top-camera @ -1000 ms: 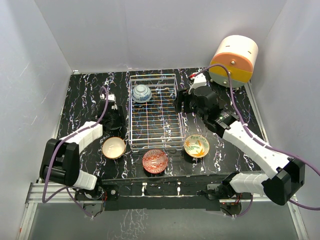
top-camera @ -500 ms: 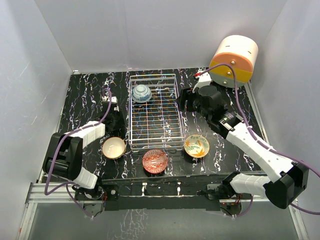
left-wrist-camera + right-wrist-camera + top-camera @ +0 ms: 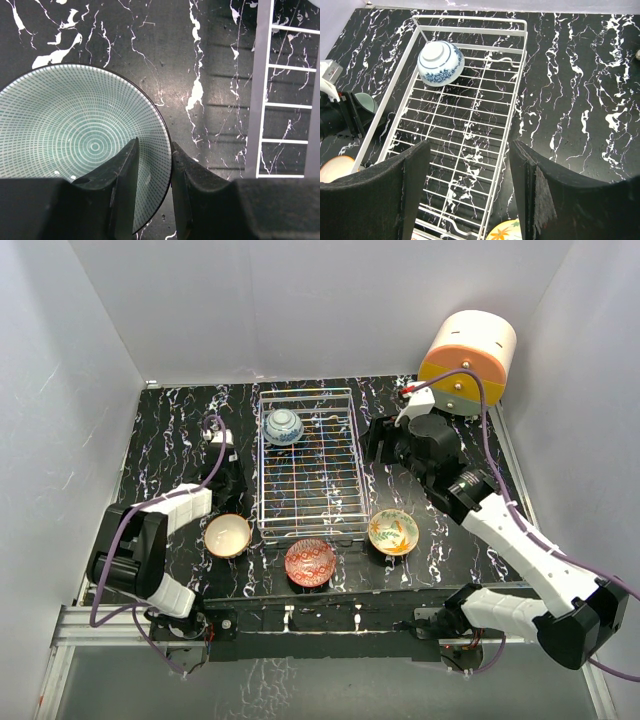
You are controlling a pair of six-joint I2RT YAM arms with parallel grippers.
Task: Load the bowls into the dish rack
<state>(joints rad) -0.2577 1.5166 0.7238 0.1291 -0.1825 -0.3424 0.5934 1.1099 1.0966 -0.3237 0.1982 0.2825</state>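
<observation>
In the left wrist view my left gripper [image 3: 153, 152] straddles the right rim of the pale mint bowl [image 3: 75, 140], one finger inside and one outside, closed narrowly on it. In the top view the left gripper [image 3: 228, 478] covers that bowl, left of the dish rack [image 3: 357, 470]. A blue-white patterned bowl [image 3: 284, 426] lies upside down at the rack's far end. The cream-tan bowl [image 3: 228, 535], red patterned bowl [image 3: 310, 562] and yellow-green leafy bowl [image 3: 393, 531] sit on the table by the rack's near end. My right gripper [image 3: 378, 445] hangs open and empty, right of the rack.
A cream-and-orange cylindrical drawer unit [image 3: 468, 358] stands at the back right. The black marbled table [image 3: 170, 430] is walled by pale panels on three sides. The rack's edge [image 3: 260, 100] runs close to the right of the mint bowl.
My right gripper has drawn back to the right, away from the rack. My left gripper has closed on the mint bowl.
</observation>
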